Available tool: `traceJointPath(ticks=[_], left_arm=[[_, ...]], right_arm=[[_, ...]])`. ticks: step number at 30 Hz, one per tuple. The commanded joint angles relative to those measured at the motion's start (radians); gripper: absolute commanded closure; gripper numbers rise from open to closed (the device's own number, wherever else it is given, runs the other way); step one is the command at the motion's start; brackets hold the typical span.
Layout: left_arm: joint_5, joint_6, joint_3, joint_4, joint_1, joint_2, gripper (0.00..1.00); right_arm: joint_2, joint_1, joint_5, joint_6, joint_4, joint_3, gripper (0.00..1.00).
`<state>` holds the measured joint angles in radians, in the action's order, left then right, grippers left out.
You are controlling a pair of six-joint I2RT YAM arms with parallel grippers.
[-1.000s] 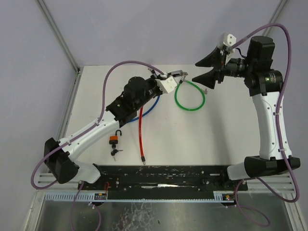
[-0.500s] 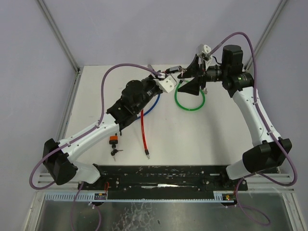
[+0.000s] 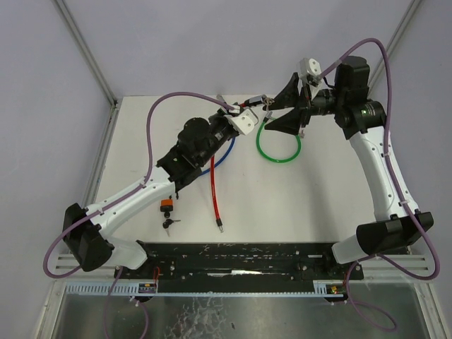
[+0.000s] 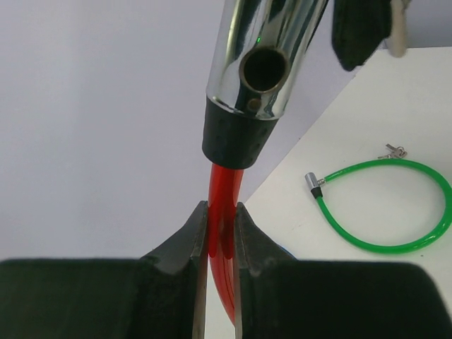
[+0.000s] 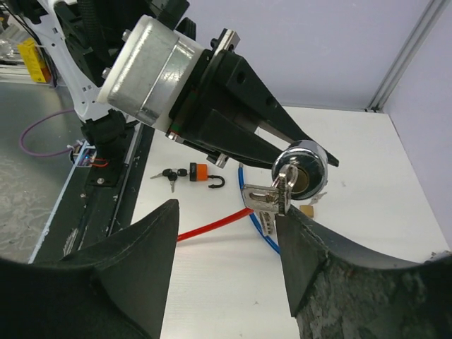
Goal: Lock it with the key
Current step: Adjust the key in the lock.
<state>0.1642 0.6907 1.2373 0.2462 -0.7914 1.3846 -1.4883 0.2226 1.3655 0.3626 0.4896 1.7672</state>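
My left gripper (image 3: 256,113) is shut on the red cable lock (image 3: 214,187) just below its chrome lock head and holds it off the table. In the left wrist view the red cable (image 4: 222,205) is pinched between the jaws (image 4: 220,233), with the chrome head (image 4: 265,56) pointing up. In the right wrist view a bunch of keys (image 5: 267,198) hangs from the keyhole of the chrome head (image 5: 304,168). My right gripper (image 3: 271,116) is wide open around the head's end; its right finger (image 5: 311,247) is next to the keys.
A green cable lock (image 3: 279,145) with its keys (image 4: 394,150) lies on the table under the grippers. A blue cable (image 3: 224,152) lies beside it. An orange padlock (image 3: 167,205) and its keys (image 3: 169,223) lie at the front left. A small brass padlock (image 5: 307,210) lies beyond the blue cable.
My right gripper has moved a little to the left, up to the lock head held by my left gripper. The red cable's free end has swung slightly to the right.
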Motion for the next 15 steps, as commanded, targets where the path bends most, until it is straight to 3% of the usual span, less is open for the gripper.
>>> traceJointPath(ticks=[1,9,15], left_arm=[[0.015,-0.022,0.004,0.140,-0.003,-0.004,1.00],[0.090,-0.013,-0.005,0.195,-0.004,0.000,1.00],[0.081,-0.024,-0.014,0.206,-0.003,0.009,1.00]], right_arm=[[0.034,0.008,0.049,-0.004,0.015,0.024,0.39],[0.058,0.009,0.057,-0.222,-0.168,-0.055,0.48],[0.050,0.009,0.073,-0.348,-0.270,-0.035,0.48]])
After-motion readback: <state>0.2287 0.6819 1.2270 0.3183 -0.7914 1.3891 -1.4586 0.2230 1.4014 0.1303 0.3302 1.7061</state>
